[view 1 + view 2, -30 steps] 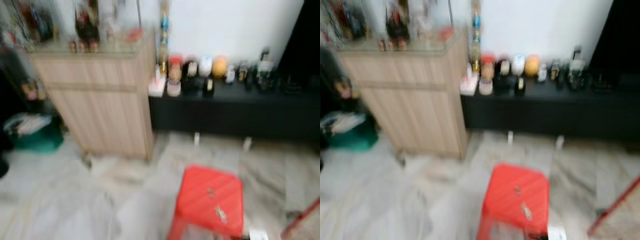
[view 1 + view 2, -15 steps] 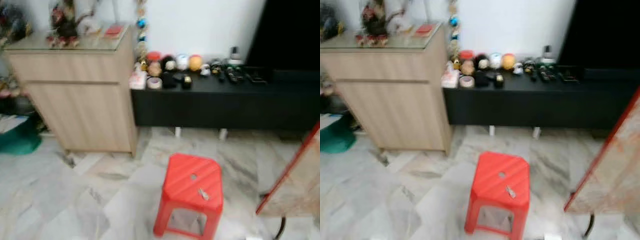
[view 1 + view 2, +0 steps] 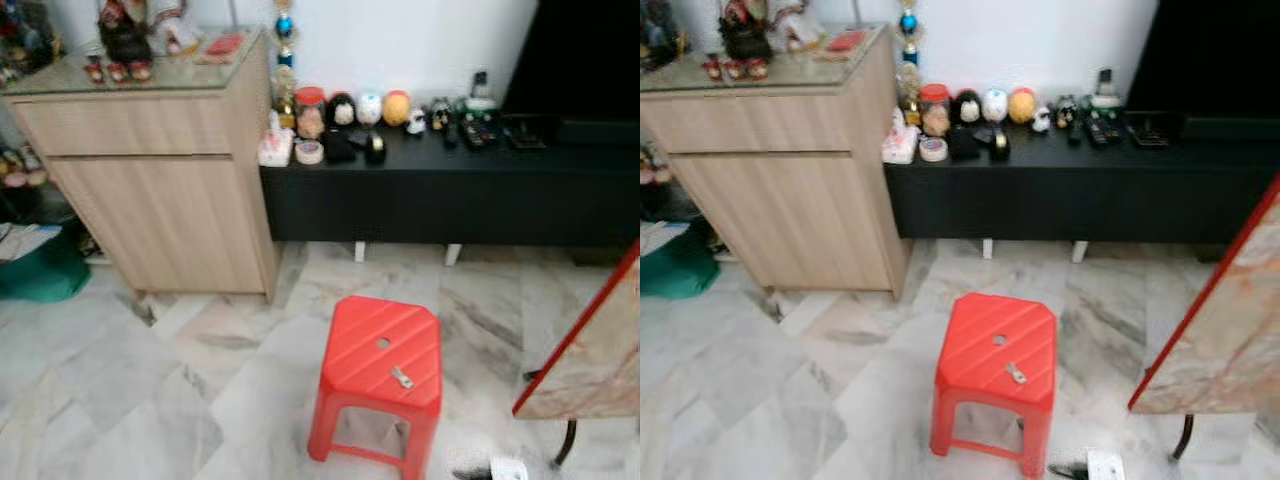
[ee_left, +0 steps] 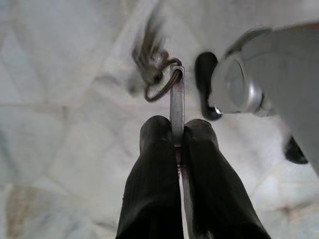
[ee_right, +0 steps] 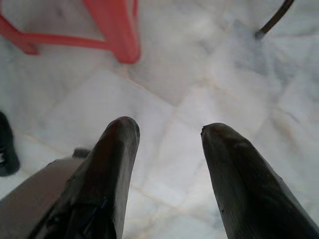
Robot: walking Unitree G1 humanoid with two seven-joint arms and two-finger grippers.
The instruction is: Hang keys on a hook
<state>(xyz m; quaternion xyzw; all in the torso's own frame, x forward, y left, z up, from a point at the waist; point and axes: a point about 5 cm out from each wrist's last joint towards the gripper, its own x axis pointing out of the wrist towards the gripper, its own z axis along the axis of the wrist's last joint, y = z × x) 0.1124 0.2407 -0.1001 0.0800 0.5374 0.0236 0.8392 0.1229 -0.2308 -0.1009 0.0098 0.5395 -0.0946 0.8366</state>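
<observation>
Left eye view: a red plastic stool (image 3: 381, 385) is standing on the pale marble-tiled floor (image 3: 120, 400), with a small metal item (image 3: 402, 378) lying on its seat, too small to identify. Behind it, a light wooden cabinet (image 3: 165, 190) with a glass top is carrying figurines, and a low black surface (image 3: 450, 195) along the white wall is carrying a row of jars and small round toys (image 3: 345, 115). A red-edged marble-patterned panel (image 3: 590, 355) is leaning in at the right.

Right eye view: same scene. Compared with a second ago the picture is reading sharper, and the whole frame has shifted, so the camera has moved; the stool is sitting nearer the middle and the panel is now showing.

Left wrist view: the left gripper (image 4: 178, 149) is pinching a flat silver metal strip (image 4: 177, 102) between its closed fingers. A dark wire ring with a blurred bunch of keys (image 4: 149, 59) is hanging from the strip's far end, over the floor. A silver robot part is showing alongside.

Right wrist view: the right gripper (image 5: 169, 132) is hanging over the floor, fingers spread apart and holding nothing, beside a stool leg.
</observation>
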